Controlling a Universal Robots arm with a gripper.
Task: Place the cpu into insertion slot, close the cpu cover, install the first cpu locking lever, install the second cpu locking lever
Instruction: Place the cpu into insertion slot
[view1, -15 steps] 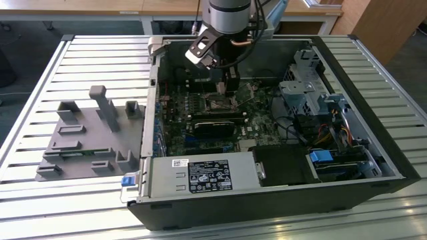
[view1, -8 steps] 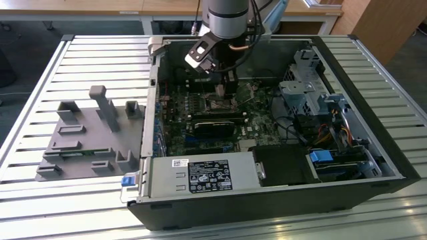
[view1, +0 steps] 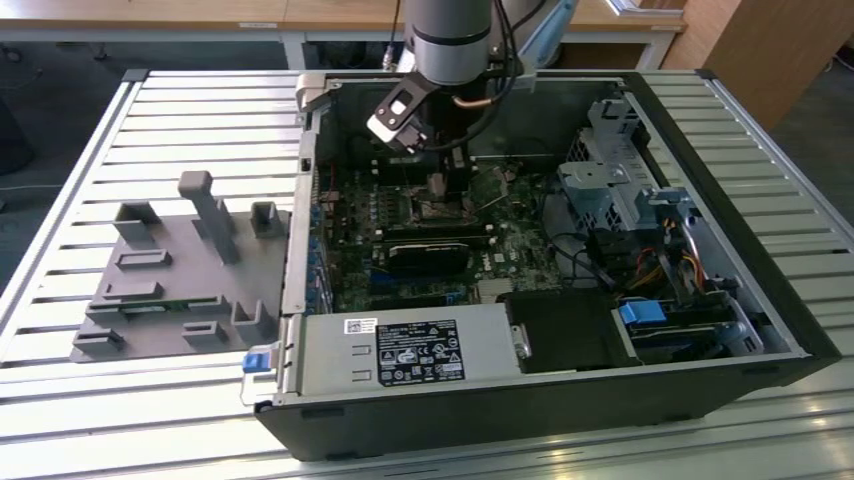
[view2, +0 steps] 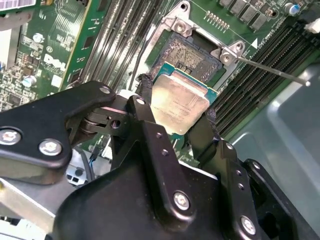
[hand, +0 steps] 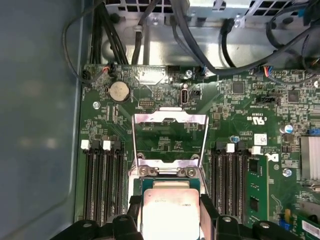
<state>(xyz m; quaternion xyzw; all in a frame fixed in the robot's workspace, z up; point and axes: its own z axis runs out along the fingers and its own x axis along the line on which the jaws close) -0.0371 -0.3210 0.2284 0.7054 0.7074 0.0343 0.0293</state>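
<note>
Item: small square cpu (view2: 180, 102), dull silver top, green edge. Status: clamped at two opposite edges by the black two-finger gripper (view2: 177, 109), tilted over the square dark insertion slot (view2: 192, 55) mid green circuit board (hand: 150, 90) (between the memory-slot banks); apparently not seated. Thin metal-frame cpu cover (hand: 170, 118): raised open. Thin wire lever (view2: 270, 70): unlatched. Outstanding: seating, cover, both levers.

Exterior view: high, wide. Both wrist views: v. close, share cpu (view2: 177, 107) (hand: 170, 210).
</note>
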